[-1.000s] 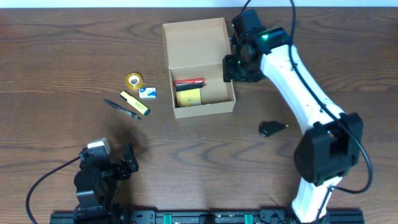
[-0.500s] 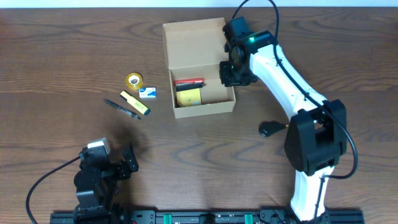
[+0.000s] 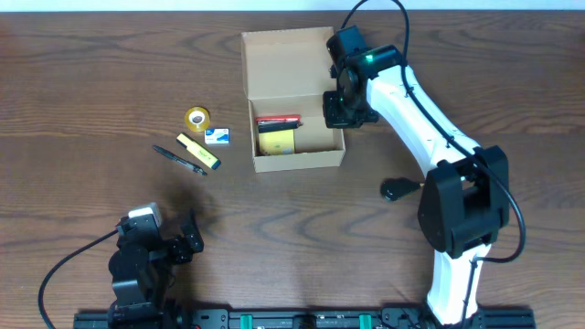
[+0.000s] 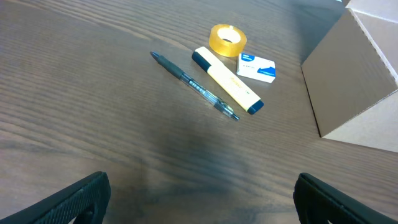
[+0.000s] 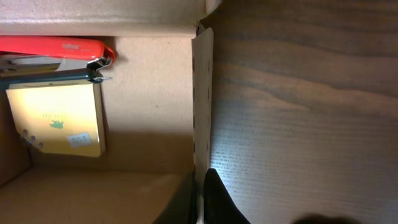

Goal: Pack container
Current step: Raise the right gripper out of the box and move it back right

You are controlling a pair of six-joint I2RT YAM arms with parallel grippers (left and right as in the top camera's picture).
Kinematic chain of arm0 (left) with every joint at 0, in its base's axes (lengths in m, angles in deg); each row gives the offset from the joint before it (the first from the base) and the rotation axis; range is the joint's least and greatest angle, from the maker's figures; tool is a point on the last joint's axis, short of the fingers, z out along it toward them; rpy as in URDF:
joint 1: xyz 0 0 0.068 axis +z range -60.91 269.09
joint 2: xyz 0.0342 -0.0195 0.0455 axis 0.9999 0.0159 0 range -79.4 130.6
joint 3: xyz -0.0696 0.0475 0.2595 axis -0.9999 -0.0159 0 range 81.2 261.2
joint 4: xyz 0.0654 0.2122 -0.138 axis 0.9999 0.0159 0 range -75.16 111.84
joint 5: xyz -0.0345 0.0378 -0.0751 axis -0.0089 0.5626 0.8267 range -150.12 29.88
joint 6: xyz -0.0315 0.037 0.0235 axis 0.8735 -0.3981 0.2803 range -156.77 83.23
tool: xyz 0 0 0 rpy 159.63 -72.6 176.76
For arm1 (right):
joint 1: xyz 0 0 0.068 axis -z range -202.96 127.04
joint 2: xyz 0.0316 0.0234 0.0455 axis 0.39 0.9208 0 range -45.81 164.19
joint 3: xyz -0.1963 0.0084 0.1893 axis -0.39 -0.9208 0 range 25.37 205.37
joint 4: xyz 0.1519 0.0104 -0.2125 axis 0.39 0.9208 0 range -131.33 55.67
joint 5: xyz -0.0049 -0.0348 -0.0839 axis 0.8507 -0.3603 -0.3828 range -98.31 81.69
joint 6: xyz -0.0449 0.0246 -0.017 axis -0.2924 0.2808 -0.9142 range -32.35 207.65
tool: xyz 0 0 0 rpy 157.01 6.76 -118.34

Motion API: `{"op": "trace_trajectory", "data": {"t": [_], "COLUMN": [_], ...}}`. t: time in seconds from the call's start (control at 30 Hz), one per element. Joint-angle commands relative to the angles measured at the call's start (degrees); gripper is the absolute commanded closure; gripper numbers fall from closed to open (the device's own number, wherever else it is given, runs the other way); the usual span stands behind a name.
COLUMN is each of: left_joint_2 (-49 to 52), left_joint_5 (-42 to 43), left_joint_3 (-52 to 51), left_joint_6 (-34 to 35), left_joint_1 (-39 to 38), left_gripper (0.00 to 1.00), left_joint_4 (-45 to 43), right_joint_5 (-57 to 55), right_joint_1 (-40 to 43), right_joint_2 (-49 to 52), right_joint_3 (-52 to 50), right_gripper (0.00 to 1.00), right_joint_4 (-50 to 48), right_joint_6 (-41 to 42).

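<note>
My right pincer (image 3: 338, 108) is clenched on the right-hand wall of the container (image 3: 292, 100), one finger inside and one outside. In its wrist view the thin cardboard edge runs straight down between my dark fingertips (image 5: 200, 180). My left pincer (image 3: 187, 239) hangs released, jaws spread wide, over the near left part of the table (image 3: 82, 110), and it holds nothing. There is little I can read anywhere. The yellow pad (image 5: 59, 118) in the container carries a small green mark and a pale sticker, and the red stapler (image 5: 53, 46) has a line of print on its side, all too small to make out. Outside, the white eraser (image 4: 256, 67) wears a blue sleeve with tiny lettering I cannot read, and the yellow highlighter (image 4: 227, 81) has fine print along its barrel that is just as unclear. The container itself is plain tan cardboard with no marking. It sits near the middle of the table's far edge, its hinged flap laid open toward that edge. The stapler and pad lie in its left half, and the floor on the right is bare. A pen (image 4: 194, 85) lies beside the highlighter, a roll of yellow tape (image 4: 227, 39) just beyond them, and a small black object (image 3: 399, 189) lies nearer me on the right.
</note>
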Motion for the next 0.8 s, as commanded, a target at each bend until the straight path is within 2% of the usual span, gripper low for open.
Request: {"op": "trace_trajectory", "data": {"t": [0.0,0.67,0.7,0.73,0.77], "left_joint_2": [-0.4,-0.4,-0.4,-0.4,-0.4], "left_joint_5": [0.2,0.2,0.2,0.2,0.2], "left_joint_3": [-0.4,-0.4,-0.4,-0.4,-0.4], "left_joint_6": [0.0,0.0,0.0,0.0,0.0], "left_joint_1": [-0.2,-0.2,-0.2,-0.2,-0.2], "left_gripper": [0.05,0.05,0.05,0.05,0.05], "left_joint_4": [0.0,0.0,0.0,0.0,0.0], "right_joint_5": [2.0,3.0,3.0,3.0,3.0], "right_joint_1": [-0.5,-2.1,-2.0,-2.0,-2.1], "right_joint_2": [0.9,0.9,0.9,0.9,0.9], "right_joint_3": [0.1,0.1,0.1,0.1,0.1], "right_gripper": [0.99,0.99,0.93,0.82,0.76], "right_joint_4": [1.5,7.7,7.7,7.7,7.7], "right_joint_6": [1.6,1.8,1.8,1.8,1.8]}}
